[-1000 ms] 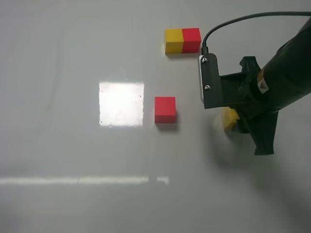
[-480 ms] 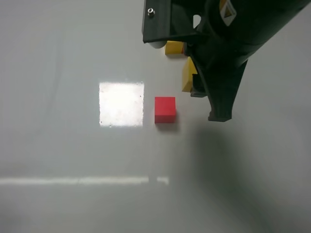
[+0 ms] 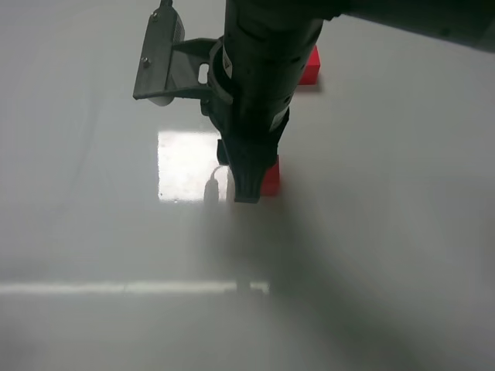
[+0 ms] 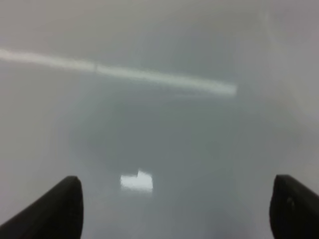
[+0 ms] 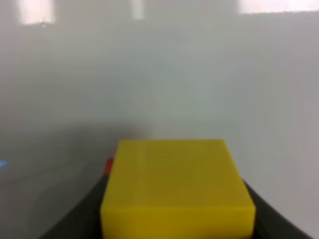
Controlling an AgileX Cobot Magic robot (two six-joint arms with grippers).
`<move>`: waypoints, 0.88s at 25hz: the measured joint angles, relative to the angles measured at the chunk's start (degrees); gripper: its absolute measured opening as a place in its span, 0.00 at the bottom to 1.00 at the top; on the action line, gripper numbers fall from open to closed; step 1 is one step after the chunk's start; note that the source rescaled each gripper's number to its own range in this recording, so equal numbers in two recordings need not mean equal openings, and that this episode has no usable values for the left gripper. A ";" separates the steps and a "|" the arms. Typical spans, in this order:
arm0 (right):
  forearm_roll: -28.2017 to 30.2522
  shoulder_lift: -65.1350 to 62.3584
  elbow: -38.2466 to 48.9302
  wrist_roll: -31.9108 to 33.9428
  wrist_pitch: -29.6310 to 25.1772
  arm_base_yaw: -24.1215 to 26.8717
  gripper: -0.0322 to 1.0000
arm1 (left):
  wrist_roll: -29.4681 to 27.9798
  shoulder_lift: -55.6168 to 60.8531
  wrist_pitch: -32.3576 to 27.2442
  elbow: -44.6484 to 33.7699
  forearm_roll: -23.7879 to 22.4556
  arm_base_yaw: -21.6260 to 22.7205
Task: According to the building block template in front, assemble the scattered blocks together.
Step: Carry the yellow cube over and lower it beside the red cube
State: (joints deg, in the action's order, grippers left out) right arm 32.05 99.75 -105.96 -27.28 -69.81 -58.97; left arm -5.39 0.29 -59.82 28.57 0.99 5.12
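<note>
My right gripper (image 3: 246, 184) reaches across the middle in the exterior high view and hangs just left of the red cube (image 3: 271, 177), which it partly covers. In the right wrist view the gripper (image 5: 177, 221) is shut on the yellow cube (image 5: 177, 186), with a sliver of the red cube (image 5: 108, 165) showing beside it. The arm hides the yellow cube in the exterior high view. Only the red end of the template (image 3: 311, 66) shows behind the arm; its yellow half is hidden. My left gripper (image 4: 174, 211) is open and empty over bare table.
A bright square glare patch (image 3: 189, 166) lies on the white table just left of the right gripper. A thin bright reflection line (image 3: 116, 287) runs across the front of the table.
The right arm has lifted the yellow cube from the right of the table and carried it leftward, past the template, to beside the red cube. The red cube has not moved.
</note>
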 joint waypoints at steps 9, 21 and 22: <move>-1.60 5.98 -4.30 -0.59 0.67 -0.07 0.03 | 0.00 0.00 0.00 0.00 0.00 0.00; 0.92 9.68 -4.59 -0.12 0.05 0.37 0.03 | -0.05 0.00 0.00 0.00 0.00 0.00; 0.92 9.68 -4.59 0.00 0.05 0.66 0.03 | -0.05 0.00 -0.12 0.00 0.00 0.00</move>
State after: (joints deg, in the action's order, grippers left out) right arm 32.97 109.44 -110.55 -27.28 -69.76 -58.31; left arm -5.45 0.29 -59.94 28.57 0.99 5.12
